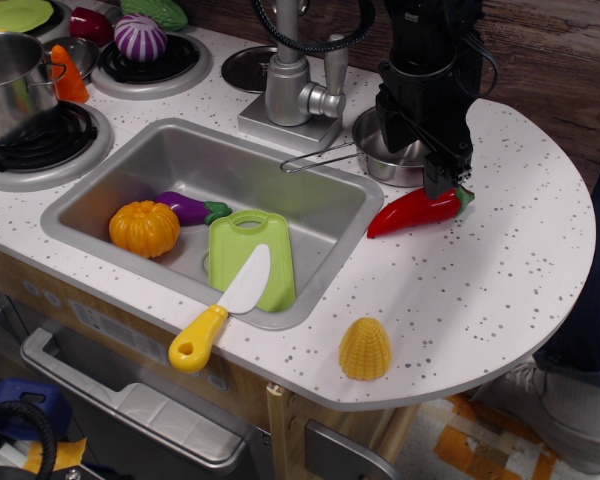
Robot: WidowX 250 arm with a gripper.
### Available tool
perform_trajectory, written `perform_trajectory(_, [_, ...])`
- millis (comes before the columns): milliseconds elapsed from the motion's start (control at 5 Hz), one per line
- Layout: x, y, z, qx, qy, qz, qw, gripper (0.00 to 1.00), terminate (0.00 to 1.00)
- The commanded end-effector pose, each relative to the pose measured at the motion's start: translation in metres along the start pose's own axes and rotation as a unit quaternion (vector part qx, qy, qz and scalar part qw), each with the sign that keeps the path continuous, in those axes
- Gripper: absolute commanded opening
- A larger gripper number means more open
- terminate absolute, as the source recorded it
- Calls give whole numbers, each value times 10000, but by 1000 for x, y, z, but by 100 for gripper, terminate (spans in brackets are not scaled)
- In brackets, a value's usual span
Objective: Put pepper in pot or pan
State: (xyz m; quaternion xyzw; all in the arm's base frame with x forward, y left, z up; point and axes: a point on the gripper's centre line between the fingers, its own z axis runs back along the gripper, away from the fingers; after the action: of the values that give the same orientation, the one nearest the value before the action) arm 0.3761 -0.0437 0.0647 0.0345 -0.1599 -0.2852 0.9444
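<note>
The black gripper point(442, 178) hangs low over the right side of the counter point(480, 290), its fingertips at the stem end of the pepper point(417, 211). Whether or not the fingers are pinching the pepper, I cannot tell; the dark fingers blur together there. The pepper lies on the counter, pointed tip aimed left toward the sink point(300, 195), green stem to the right. Just beyond it, partly hidden behind the arm, sits the pan point(380, 160), its thin wire handle reaching left along the far rim of the sink. The pepper is outside the pan, just on its near side.

In the sink lie an orange pumpkin point(144, 228), an eggplant point(190, 208) just beside it, and a green cutting board point(250, 258). A toy knife point(225, 310) with a yellow handle rests across the board and the near rim of the sink. A yellow corn piece point(365, 348) stands on the near counter, well apart from the pepper. The grey faucet point(295, 85) rises behind the sink. On the far left a steel pot point(10, 85) sits on a burner point(40, 150), with an orange piece point(68, 75) next to it and a purple-and-white striped vegetable point(140, 38) on the burner beyond.
</note>
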Motion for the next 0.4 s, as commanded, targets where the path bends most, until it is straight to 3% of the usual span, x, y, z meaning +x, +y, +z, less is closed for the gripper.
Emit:
perform_trajectory(0, [0, 0, 0, 0, 0, 0, 10000, 100, 0])
perform_trajectory(200, [5, 4, -18, 6, -175, -46, 9998, 100, 0])
